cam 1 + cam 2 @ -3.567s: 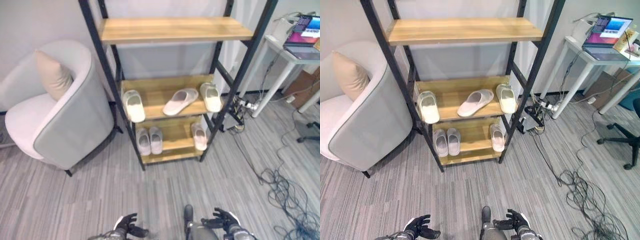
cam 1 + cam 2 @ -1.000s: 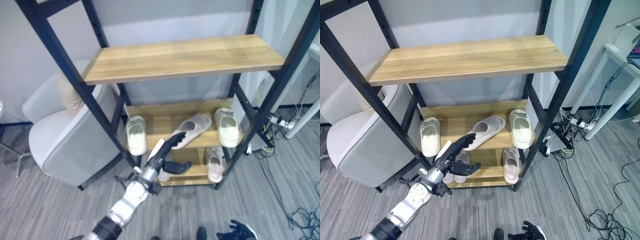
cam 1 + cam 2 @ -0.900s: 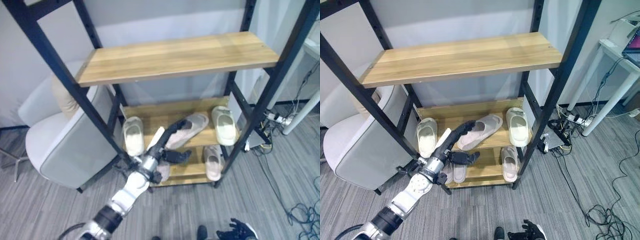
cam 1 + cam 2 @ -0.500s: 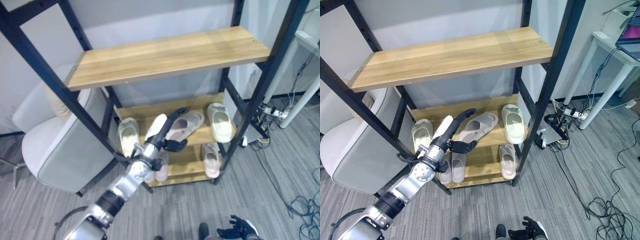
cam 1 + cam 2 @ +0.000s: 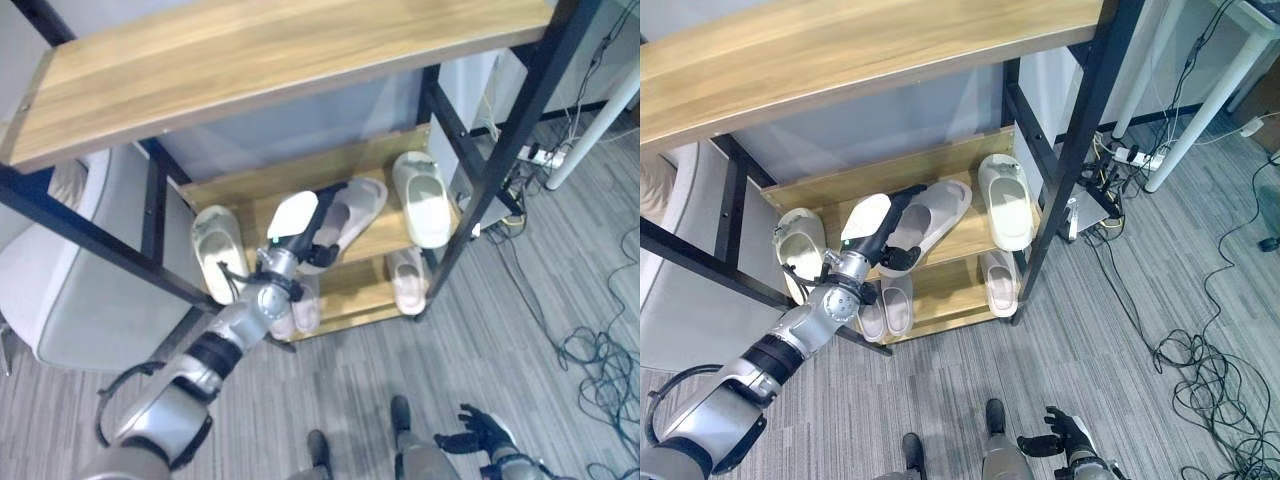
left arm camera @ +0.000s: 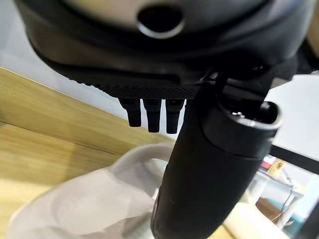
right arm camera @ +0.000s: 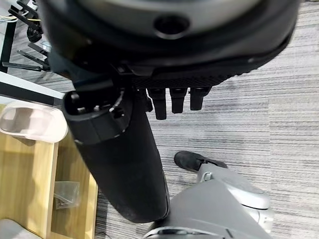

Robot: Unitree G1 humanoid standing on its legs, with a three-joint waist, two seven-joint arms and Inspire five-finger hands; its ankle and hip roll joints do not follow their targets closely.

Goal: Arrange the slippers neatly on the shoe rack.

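We have our left hand reaching into the shoe rack at its middle shelf, resting over the heel end of the crooked slipper, fingers straight and thumb out, not clamped on it. That slipper lies on a diagonal, its long axis running from our hand up toward the shelf's back right, while its neighbours, the left slipper and the right slipper, point straight front to back. We judge a turn of the heel would square it. Our right hand hangs beside our leg, fingers loosely spread, well apart from the rack.
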